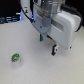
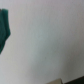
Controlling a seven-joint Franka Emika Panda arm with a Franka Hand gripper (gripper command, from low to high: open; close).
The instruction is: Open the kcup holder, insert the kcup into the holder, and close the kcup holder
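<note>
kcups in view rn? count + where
1. The kcup, white with a green top, sits on the white table toward the exterior view's lower left, apart from the gripper. The wrist view shows no pod; the arm could hide others.

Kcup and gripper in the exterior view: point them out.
kcup (image 1: 16,59), exterior view, on its green top.
gripper (image 1: 47,43), exterior view, midway between the two fingertips, above the white table.

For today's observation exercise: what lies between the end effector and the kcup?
Only bare white table separates the end effector from the kcup, shown in the exterior view.
</note>
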